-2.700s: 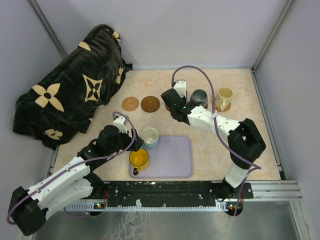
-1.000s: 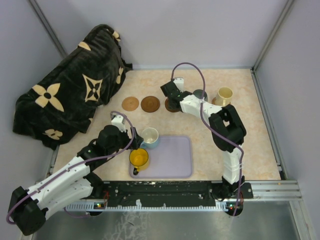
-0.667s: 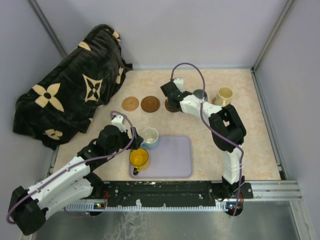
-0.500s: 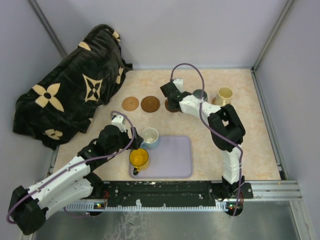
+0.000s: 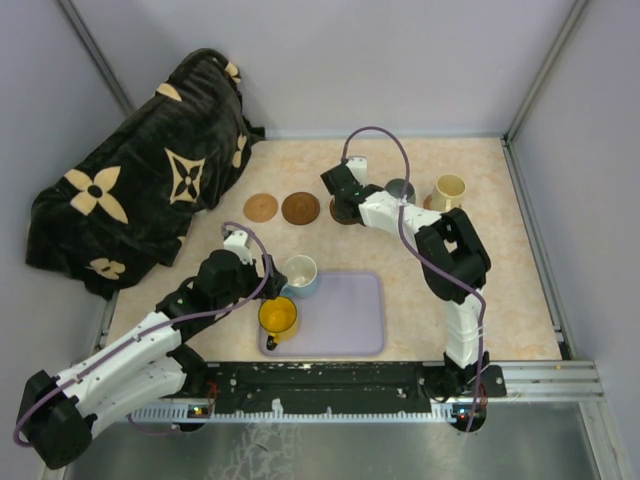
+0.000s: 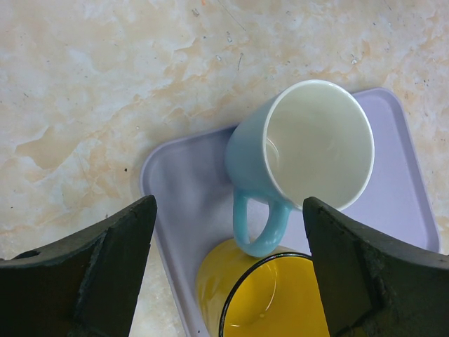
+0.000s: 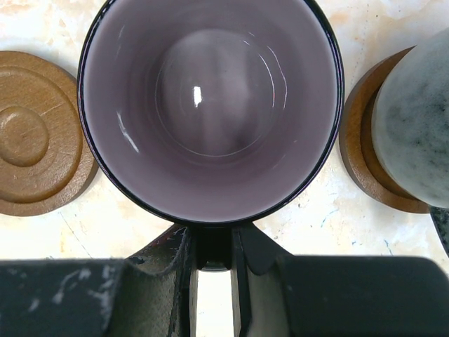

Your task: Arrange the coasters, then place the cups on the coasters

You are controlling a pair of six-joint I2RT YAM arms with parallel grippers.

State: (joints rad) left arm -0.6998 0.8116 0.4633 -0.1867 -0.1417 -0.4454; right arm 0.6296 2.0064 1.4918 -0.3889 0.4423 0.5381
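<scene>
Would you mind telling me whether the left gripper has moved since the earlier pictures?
No. The left gripper stays open over the light blue cup, at the same far-left corner of the lavender tray.

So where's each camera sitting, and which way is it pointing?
Top external: above and behind, looking down on the table; left arm and right arm show.
Left wrist: looks down at the blue cup and yellow cup at the lavender tray's edge; its open fingers frame them.
Right wrist: looks into the mauve cup, fingers pinching its near side.
Shared: top and left wrist both show the blue cup.
</scene>
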